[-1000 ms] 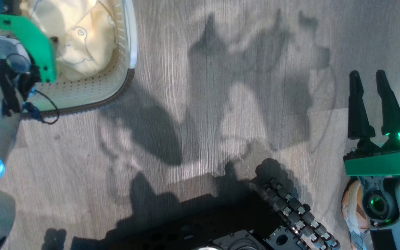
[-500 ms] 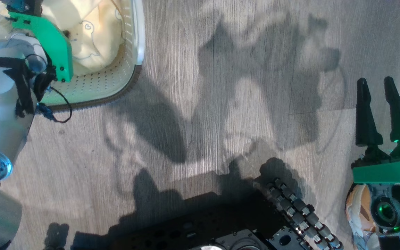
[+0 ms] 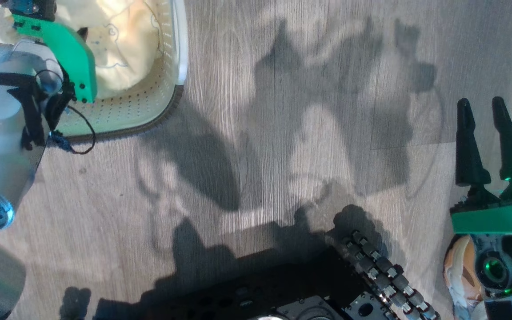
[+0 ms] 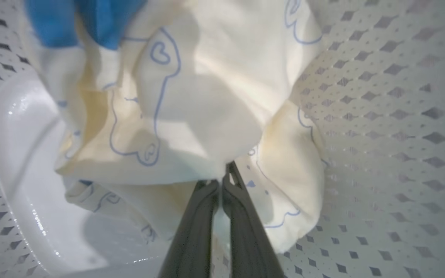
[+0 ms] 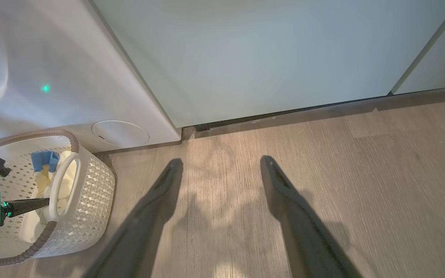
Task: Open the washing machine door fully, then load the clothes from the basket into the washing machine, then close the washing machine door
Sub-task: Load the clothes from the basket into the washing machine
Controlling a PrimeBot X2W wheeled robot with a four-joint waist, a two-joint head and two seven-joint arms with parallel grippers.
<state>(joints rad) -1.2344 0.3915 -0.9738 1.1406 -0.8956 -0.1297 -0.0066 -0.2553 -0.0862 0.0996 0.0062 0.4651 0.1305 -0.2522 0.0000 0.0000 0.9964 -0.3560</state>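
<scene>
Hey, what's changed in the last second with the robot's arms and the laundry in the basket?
The left end effector, down in the basket, has closed onto a fold of the clothes and now pinches it. The head camera shifted slightly, so the scene slid sideways; the left end effector itself also moved a little. The right end effector stayed open above the floor, and the basket stayed put.

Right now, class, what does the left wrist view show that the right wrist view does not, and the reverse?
Left wrist, not right wrist: the left gripper pinched shut on the clothes, heart print legible. Right wrist, not left wrist: the right gripper open over the floor, the washing machine front, a pale green cabinet door. Both: the basket, the clothes with blue trim, the left gripper reaching in.
</scene>
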